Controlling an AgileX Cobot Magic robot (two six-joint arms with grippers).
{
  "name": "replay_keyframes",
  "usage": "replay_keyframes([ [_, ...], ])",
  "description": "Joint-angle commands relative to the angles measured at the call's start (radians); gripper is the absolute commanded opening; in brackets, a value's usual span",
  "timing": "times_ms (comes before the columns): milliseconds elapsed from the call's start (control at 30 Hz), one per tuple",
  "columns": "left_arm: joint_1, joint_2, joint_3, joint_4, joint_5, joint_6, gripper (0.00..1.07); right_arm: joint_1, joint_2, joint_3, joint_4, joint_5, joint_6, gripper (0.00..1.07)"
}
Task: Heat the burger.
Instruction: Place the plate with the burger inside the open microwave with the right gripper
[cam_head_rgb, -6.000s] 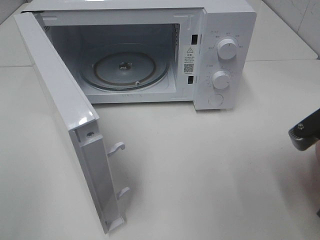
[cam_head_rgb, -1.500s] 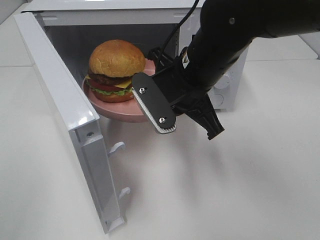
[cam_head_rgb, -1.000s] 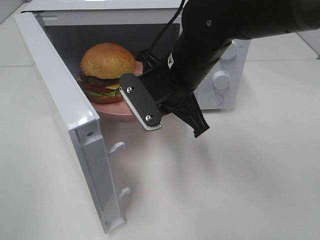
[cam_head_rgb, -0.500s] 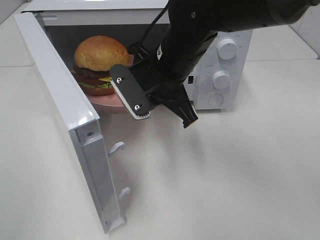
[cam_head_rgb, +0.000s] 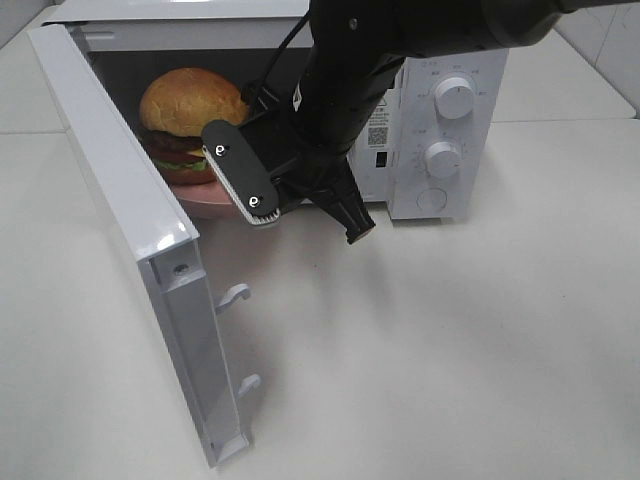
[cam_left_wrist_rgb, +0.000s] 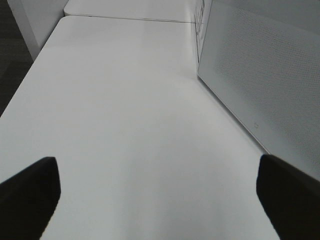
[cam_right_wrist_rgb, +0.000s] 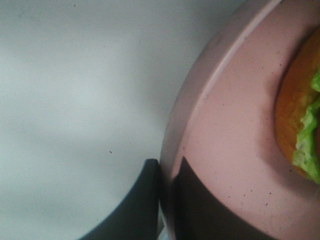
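The burger (cam_head_rgb: 190, 115), with a tan domed bun and red and green layers, sits on a pink plate (cam_head_rgb: 205, 205) held in the open mouth of the white microwave (cam_head_rgb: 450, 100). My right gripper (cam_head_rgb: 245, 195) is shut on the plate's near rim. In the right wrist view its dark fingers (cam_right_wrist_rgb: 145, 205) clamp the plate rim (cam_right_wrist_rgb: 200, 115), with the burger's edge (cam_right_wrist_rgb: 305, 125) at the side. My left gripper (cam_left_wrist_rgb: 160, 190) is open and empty over the bare table. It is out of the exterior view.
The microwave door (cam_head_rgb: 130, 230) stands open to the left, with its latch hooks (cam_head_rgb: 235, 295) facing the table. Its meshed outer face (cam_left_wrist_rgb: 270, 85) shows in the left wrist view. Two knobs (cam_head_rgb: 455, 98) are on the right panel. The white table (cam_head_rgb: 450, 350) spreads in front.
My right arm has carried the plate with the burger leftward and further back into the microwave opening. Six seconds ago the microwave held only its glass turntable.
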Motion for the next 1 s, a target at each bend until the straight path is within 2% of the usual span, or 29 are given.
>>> replay_keyframes([
  [33, -0.001, -0.004, -0.002, 0.002, 0.002, 0.005, 1.00, 0.002, 0.006, -0.042, 0.007, -0.056, -0.004, 0.00],
  [1000, -0.001, -0.004, -0.002, 0.002, 0.002, 0.005, 1.00, -0.068, 0.196, -0.333, 0.015, 0.035, 0.009, 0.00],
])
